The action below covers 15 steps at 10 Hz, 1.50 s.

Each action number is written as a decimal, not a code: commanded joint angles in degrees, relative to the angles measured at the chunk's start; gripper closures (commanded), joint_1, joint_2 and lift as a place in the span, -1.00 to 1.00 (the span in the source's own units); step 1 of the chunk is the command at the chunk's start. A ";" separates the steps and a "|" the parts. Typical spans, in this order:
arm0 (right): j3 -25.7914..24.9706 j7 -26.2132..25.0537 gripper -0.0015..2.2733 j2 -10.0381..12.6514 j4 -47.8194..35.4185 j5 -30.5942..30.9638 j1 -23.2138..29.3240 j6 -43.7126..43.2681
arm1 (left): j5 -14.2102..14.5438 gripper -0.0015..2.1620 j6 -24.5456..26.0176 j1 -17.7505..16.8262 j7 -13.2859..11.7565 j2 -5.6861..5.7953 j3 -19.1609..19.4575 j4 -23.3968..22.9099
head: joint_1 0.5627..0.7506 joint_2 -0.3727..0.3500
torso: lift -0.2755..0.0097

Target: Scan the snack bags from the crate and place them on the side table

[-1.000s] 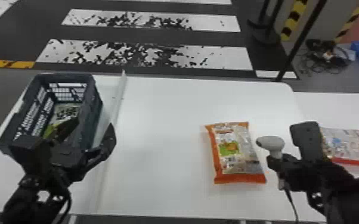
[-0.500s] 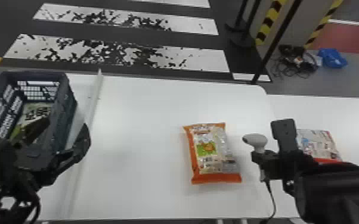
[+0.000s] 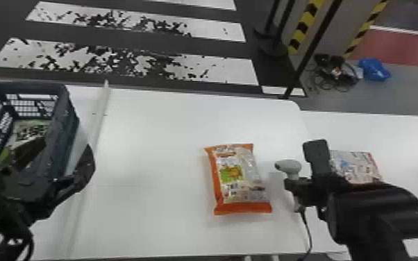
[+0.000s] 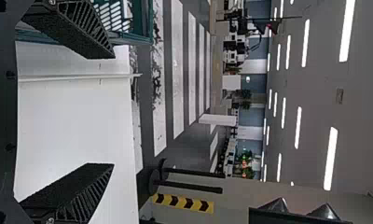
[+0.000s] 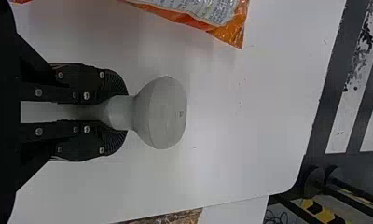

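My left gripper (image 3: 57,152) stands open over the near end of the crate (image 3: 69,121), with nothing between its fingers; in the left wrist view that gripper (image 4: 112,112) spreads wide above the table. A green snack bag (image 3: 27,133) lies inside the crate. My right gripper (image 3: 297,187) holds the grey scanner (image 3: 290,166) upright over the table's right part; in the right wrist view the gripper (image 5: 114,112) is shut on the scanner's handle, its head (image 5: 163,113) beyond the fingertips. An orange snack bag (image 3: 239,177) lies flat just left of the scanner.
Another snack bag (image 3: 356,166) lies on the side table (image 3: 413,139), partly behind the right arm. A raised white strip (image 3: 97,128) runs along the main table (image 3: 149,166) beside the crate. The scanner's cable hangs toward the near edge.
The head view has shifted to the right, so table, crate and bags appear farther left. Both grippers look much as before, the left open and the right holding the scanner.
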 commanded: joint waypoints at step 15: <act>-7.32 10.21 -0.92 0.01 -12.41 -16.52 4.83 9.36 | 0.00 -0.97 0.00 -0.05 0.09 -0.06 0.09 -0.09 | 0.41 -0.28 | 0.58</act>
